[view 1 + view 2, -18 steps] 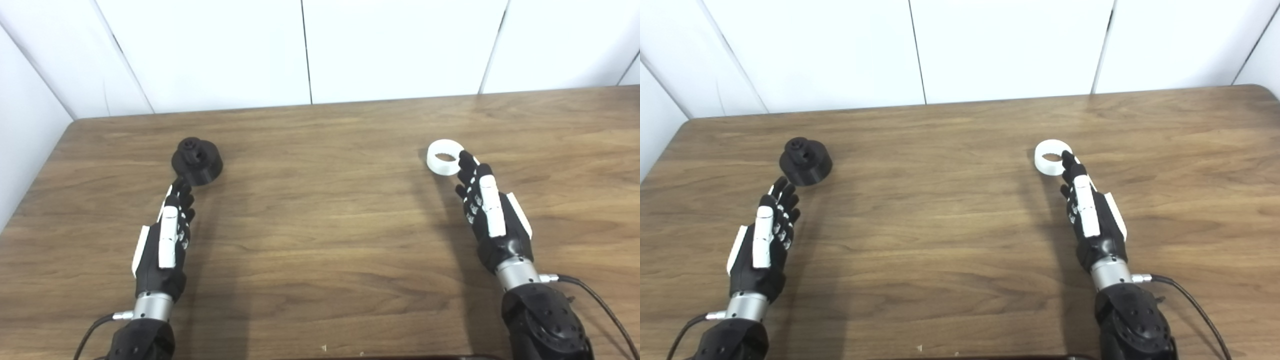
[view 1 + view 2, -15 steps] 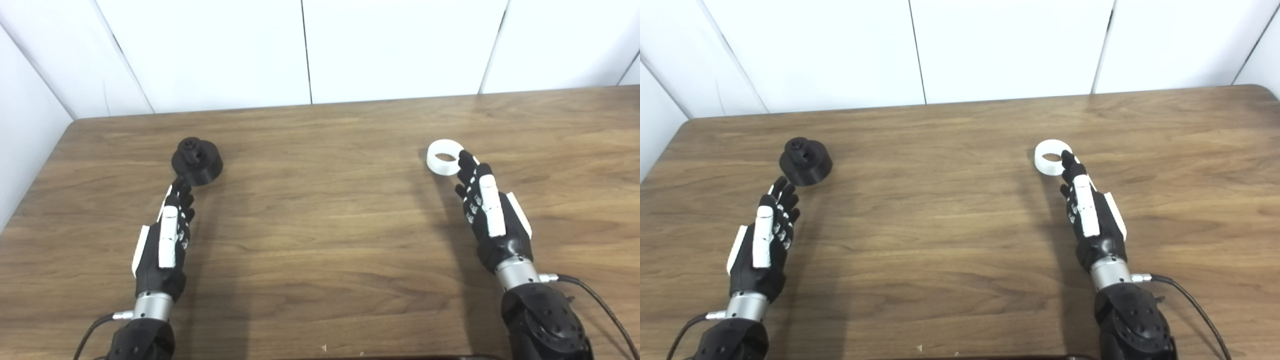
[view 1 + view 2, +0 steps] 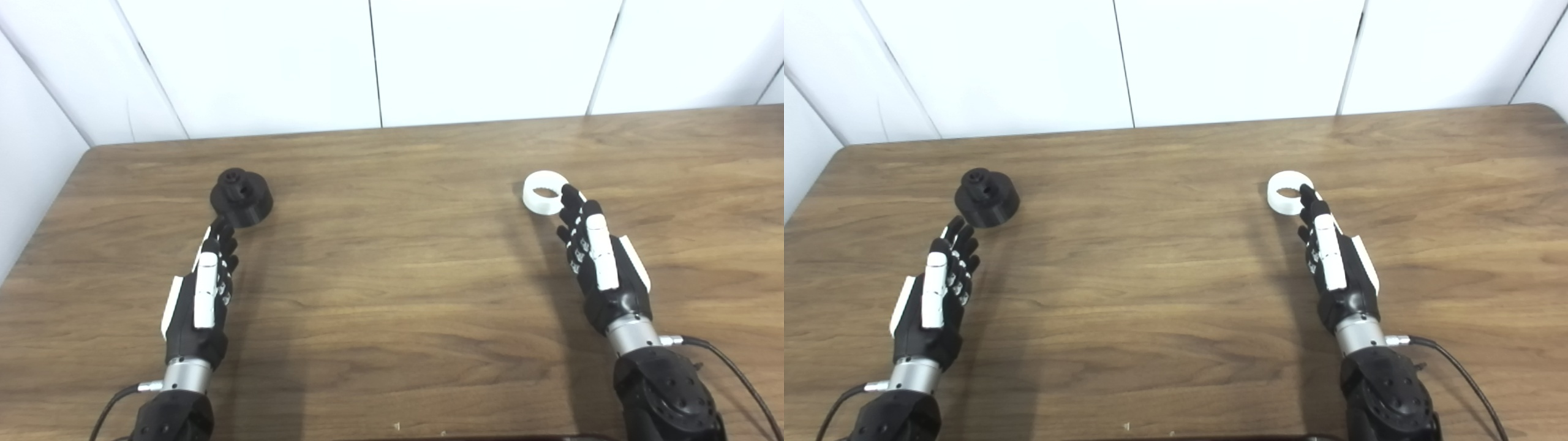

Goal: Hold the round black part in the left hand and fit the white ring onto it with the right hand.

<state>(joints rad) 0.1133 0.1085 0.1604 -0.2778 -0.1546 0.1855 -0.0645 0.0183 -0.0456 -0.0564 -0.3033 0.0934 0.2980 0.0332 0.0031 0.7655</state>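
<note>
On the tabletop (image 3: 392,275), both parts lie free; left hand (image 3: 199,294) and right hand (image 3: 603,269) spread, empty. Risk: fingertips nudging white ring (image 3: 542,193) or round black part (image 3: 241,197) away.

A wooden table (image 3: 392,275) with brown grain carries the things, its far edge against white wall panels (image 3: 478,58). The round black part (image 3: 241,197) rests on the table, a smaller hub on its top. Well to the right of that part, the white ring (image 3: 544,193) lies flat.
</note>
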